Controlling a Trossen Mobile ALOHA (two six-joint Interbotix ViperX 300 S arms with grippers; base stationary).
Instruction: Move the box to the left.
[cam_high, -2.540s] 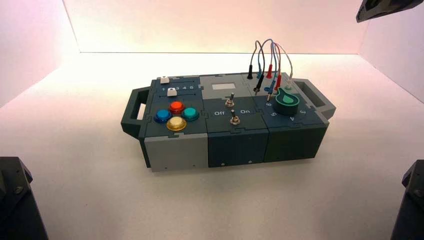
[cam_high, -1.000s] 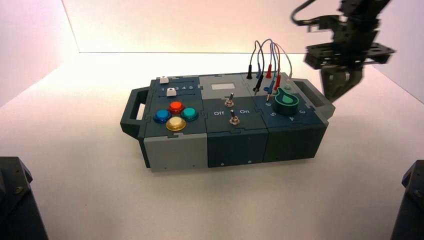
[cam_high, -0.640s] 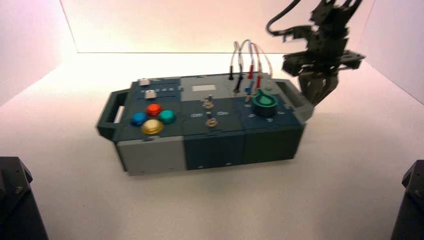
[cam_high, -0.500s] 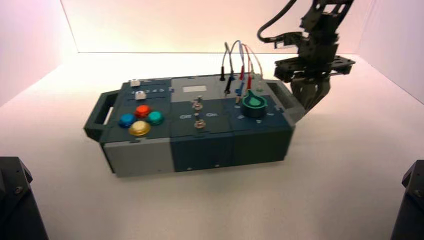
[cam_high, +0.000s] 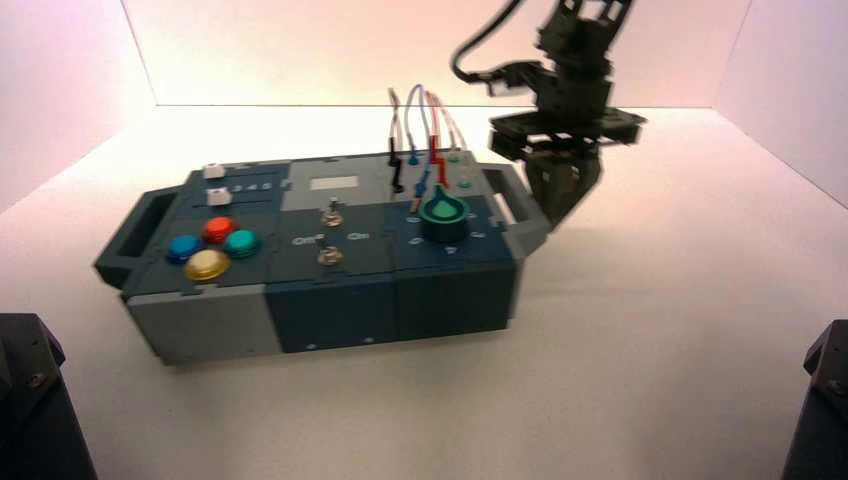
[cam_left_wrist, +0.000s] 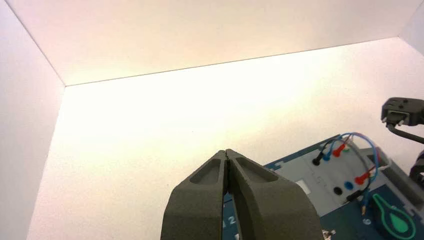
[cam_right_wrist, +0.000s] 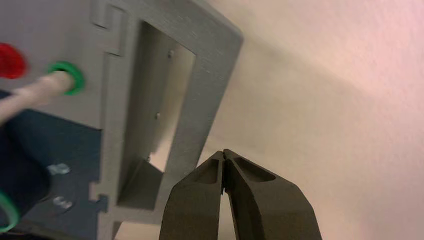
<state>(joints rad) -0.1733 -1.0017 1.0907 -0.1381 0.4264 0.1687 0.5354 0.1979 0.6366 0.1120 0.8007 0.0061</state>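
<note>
- Where the right tool (cam_high: 553, 212) hangs from its arm, it sits just beside the grey handle (cam_high: 520, 205) at the box's right end; the right wrist view shows its fingers (cam_right_wrist: 200, 200) pressed together with nothing between them, tips close against the handle's outer bar (cam_right_wrist: 207, 100).
- Box (cam_high: 320, 265): long, dark teal and grey, resting on the white counter (cam_high: 620, 340) left of centre in the high view, its long side slightly angled to the front edge.
- Left end of the box: a dark handle (cam_high: 125, 245); next to it, four round buttons (cam_high: 212, 245) in blue, red, teal and yellow.
- Middle section: two small toggle switches (cam_high: 329, 232), one behind the other.
- Right section: a green knob (cam_high: 444, 214); behind it, coloured wires (cam_high: 425, 130) arch up from sockets in the grey panel.
- Left tool (cam_left_wrist: 227, 200): seen only in its own wrist view, raised above the bare counter, fingers closed tip to tip and holding nothing.
- Right wrist view, detail: a pale plug sits in a green socket (cam_right_wrist: 67, 77) close to the handle.
</note>
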